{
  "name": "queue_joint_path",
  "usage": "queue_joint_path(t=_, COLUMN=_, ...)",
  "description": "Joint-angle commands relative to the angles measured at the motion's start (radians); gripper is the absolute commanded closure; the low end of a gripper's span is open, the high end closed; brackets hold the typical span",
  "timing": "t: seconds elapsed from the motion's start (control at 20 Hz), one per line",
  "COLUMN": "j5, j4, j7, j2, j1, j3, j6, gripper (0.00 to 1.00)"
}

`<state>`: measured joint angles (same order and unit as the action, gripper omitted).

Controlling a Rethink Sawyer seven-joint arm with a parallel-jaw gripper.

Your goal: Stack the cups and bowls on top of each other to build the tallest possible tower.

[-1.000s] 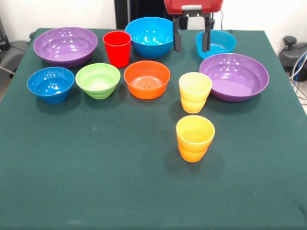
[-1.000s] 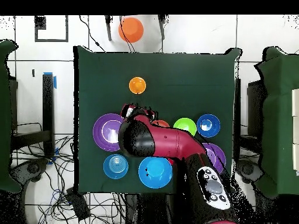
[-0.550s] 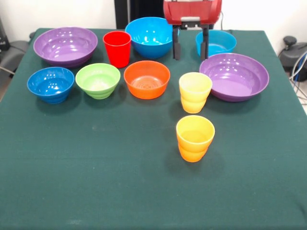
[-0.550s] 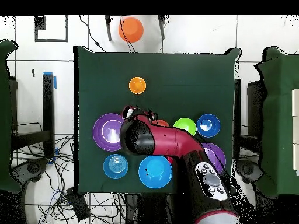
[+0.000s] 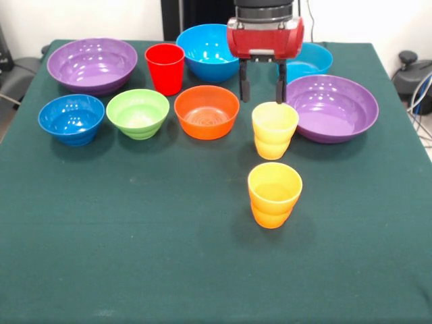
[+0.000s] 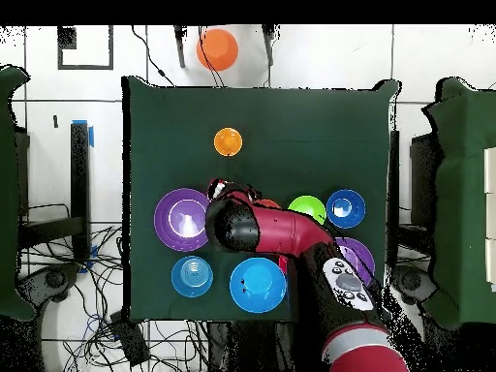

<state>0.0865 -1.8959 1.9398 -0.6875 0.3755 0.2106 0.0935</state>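
Your table (image 5: 135, 270), green cloth, carries everything loose; no tower started, nothing nested or stacked yet.

Front view, largest first. Two purple bowls: one far left (image 5: 92, 64), one right (image 5: 329, 106). Both wide, so, as I judge it, the best base candidates. Large blue bowl (image 5: 210, 51) sits far centre; cyan bowl (image 5: 305, 61) is behind the arm, partly hidden. Mid row, left to right: dark blue bowl (image 5: 71, 119), green bowl (image 5: 138, 113), orange bowl (image 5: 206, 111). All mouths up, each apart from its neighbours, so you've room to grab any rim.

Cups: red cup (image 5: 165, 68) stands upright betw. the left purple and large blue bowls. Yellow cup (image 5: 274, 129) is just left of the right purple bowl. Orange cup (image 5: 274, 194) is nearest, alone, well apart from the rows.

Gripper (image 5: 262, 84) hangs over the yellow cup's far rim, fingers spread wide, holding nothing; right fingertip (image 5: 280, 93) still a little above rim level. Looks lined up for a rim pinch on that cup, prob. your first pick. The overhead view hides the fingers under the arm.
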Motion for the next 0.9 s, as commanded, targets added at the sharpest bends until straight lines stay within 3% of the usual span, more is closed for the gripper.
queue_joint_path(t=0.05, j5=0.028, j4=0.079, j7=0.079, j2=0.073, j1=-0.005, j3=0.012, j6=-0.022, gripper=0.00)
queue_joint_path(t=0.5, j5=0.032, j4=0.118, j7=0.076, j2=0.113, j1=-0.004, j3=0.003, j6=-0.031, gripper=0.00)
queue_joint_path(t=0.9, j5=0.040, j4=0.127, j7=0.083, j2=0.116, j1=-0.043, j3=-0.036, j6=-0.048, gripper=0.00)
